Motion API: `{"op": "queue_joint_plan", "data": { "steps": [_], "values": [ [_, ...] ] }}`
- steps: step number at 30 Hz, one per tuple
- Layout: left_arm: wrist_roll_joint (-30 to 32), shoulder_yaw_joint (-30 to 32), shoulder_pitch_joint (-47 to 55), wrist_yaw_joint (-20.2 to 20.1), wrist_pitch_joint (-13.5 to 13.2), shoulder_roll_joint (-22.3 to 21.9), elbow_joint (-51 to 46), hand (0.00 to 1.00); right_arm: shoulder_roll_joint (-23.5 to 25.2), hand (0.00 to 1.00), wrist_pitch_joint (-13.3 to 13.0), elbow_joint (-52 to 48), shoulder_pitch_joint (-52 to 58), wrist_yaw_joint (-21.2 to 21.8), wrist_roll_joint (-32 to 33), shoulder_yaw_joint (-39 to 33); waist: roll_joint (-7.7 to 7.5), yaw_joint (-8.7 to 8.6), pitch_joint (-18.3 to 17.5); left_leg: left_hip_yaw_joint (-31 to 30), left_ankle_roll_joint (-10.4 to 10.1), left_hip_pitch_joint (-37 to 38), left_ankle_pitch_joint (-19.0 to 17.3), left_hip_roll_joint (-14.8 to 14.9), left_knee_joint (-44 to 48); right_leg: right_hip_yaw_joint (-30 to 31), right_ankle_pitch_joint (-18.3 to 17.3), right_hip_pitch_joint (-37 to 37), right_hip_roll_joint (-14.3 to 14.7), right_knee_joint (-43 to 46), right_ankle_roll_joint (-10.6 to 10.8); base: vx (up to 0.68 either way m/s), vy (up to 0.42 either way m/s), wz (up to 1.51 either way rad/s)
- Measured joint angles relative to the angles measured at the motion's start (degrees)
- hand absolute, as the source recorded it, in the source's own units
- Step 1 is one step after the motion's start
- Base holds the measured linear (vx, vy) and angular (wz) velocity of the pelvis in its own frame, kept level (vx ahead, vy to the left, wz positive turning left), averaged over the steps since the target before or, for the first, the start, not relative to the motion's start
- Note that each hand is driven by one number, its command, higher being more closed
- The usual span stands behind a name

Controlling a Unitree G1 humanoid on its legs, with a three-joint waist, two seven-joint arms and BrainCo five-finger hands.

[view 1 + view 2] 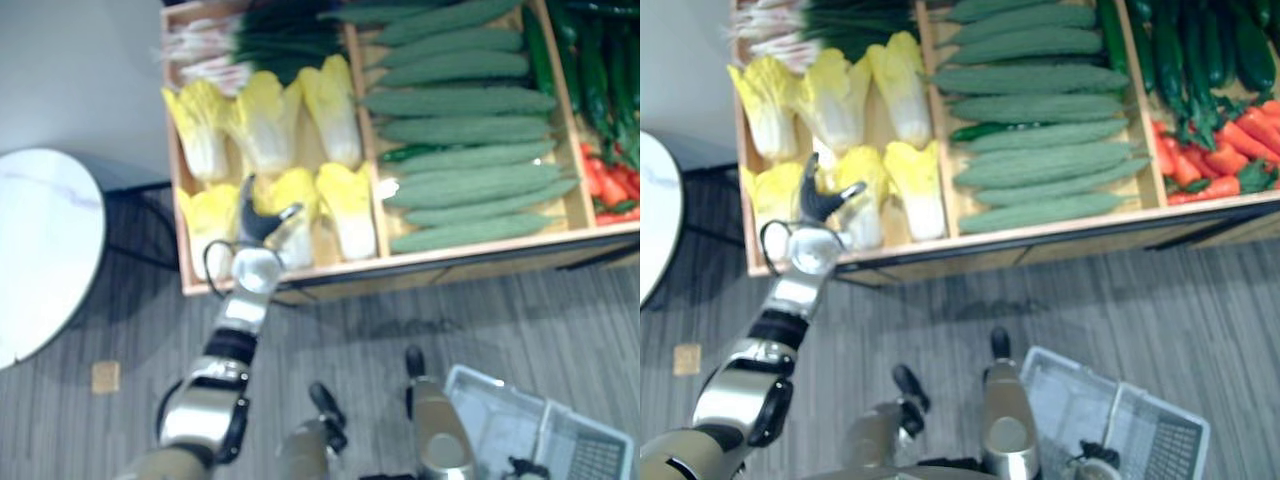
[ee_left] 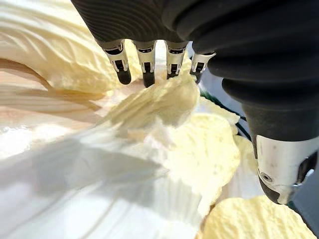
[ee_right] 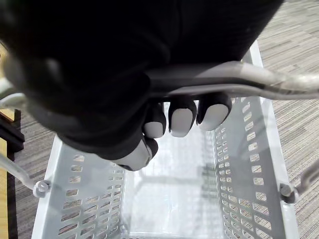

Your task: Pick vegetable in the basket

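Several yellow-white napa cabbages [image 1: 265, 125] lie in the left compartment of a wooden crate [image 1: 470, 252]. My left hand [image 1: 258, 218] hovers over the front row, open. Its straight fingers [image 2: 122, 62] and its thumb [image 2: 284, 169] stand just above a cabbage [image 2: 164, 149], around its leafy end, and I cannot tell whether they touch it. The light grey plastic basket [image 1: 500, 415] hangs low at my right over the floor. My right hand [image 3: 182, 119] is shut on the basket's grey handle [image 3: 224, 82]. The basket's inside [image 3: 249, 164] holds nothing.
The crate's middle compartment holds long green bumpy gourds [image 1: 465, 130]. Dark green peppers [image 1: 590, 60] and red chillies [image 1: 610, 185] lie at its right, and green onions [image 1: 270, 40] at the back left. A round white table [image 1: 40, 250] stands to the left on grey plank flooring.
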Motion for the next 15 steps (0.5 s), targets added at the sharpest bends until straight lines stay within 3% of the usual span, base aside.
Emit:
{"op": "queue_joint_plan", "data": {
  "steps": [6, 7, 15],
  "values": [
    [0.79, 1.10, -0.28, 0.12, 0.52, -0.92, 4.52, 0.00, 0.32, 1.00, -0.01, -0.86, 0.00, -0.04, 0.70, -0.01, -0.04, 0.01, 0.48, 0.93, 0.07, -1.80, -0.50, 0.09, 0.90, 0.66, -0.02, -2.51, -0.46, 1.12, 0.03, 0.00, 0.001, -0.04],
    [1.62, 1.90, -0.57, 0.10, 0.70, -1.19, 6.42, 1.00, 0.35, 1.00, -0.01, -1.43, -0.01, -0.06, 1.02, 0.00, -0.19, 0.33, 0.65, 1.86, 0.00, -1.95, -0.71, 0.08, 1.06, 1.51, -0.01, -3.33, -0.52, 1.47, 0.04, 0.02, 0.015, -0.19],
    [2.57, 6.83, -5.50, 1.77, 0.77, 0.49, 11.22, 1.00, 0.26, 1.00, -0.20, -2.83, -0.21, -0.04, 2.40, 0.03, -0.41, 0.69, 1.12, 5.88, -0.07, -3.73, -1.61, 0.33, 1.83, 5.00, 0.75, -6.77, 0.03, 1.21, 0.81, 0.01, 0.002, -0.21]
  ]
}}
